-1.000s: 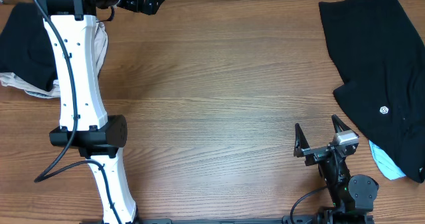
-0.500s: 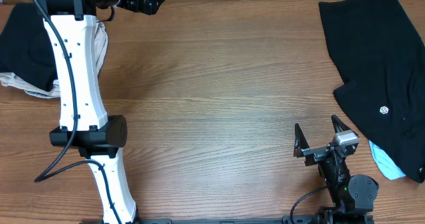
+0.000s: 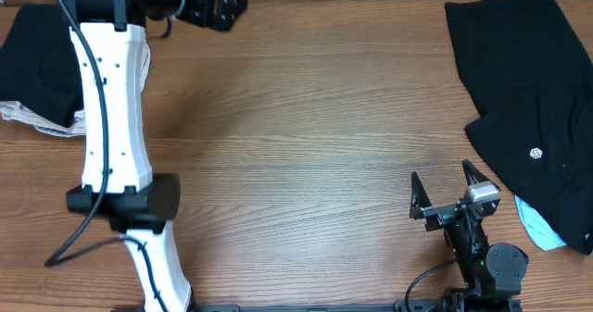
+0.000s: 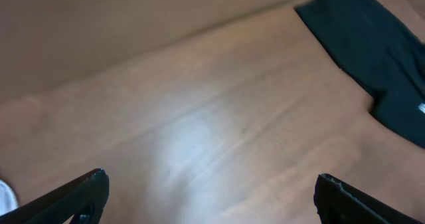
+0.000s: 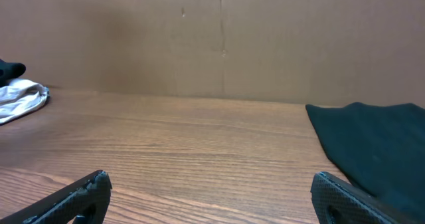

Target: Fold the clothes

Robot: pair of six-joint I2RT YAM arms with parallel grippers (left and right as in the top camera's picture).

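Wood-grain table (image 3: 306, 118) fills the overhead view, and a brown cardboard wall (image 5: 199, 38) stands along its far edge. On the overhead clock face, with twelve at that far edge, the left gripper (image 3: 233, 6) sits at about eleven o'clock, jaws spread apart and empty, pointing toward three o'clock; its wrist view shows only bare wood between the fingers (image 4: 76, 197). The white left arm (image 3: 107, 118) runs from seven o'clock up to it. The right gripper (image 3: 442, 175) is at about five o'clock, low near its base, jaws likewise wide apart with nothing between them, aimed at twelve. Just beside it, toward three o'clock, lie the clothes (image 3: 528, 90): a rumpled black heap reaching from two o'clock down to four, with a small round white logo (image 3: 535, 153) on its lower part and a light blue scrap (image 3: 537, 224) poking out from under its lower edge. Neither gripper touches the heap. At ten o'clock, well apart from it, lies a second black garment (image 3: 37, 62) on a pale cloth (image 3: 32, 118), partly hidden behind the left arm.
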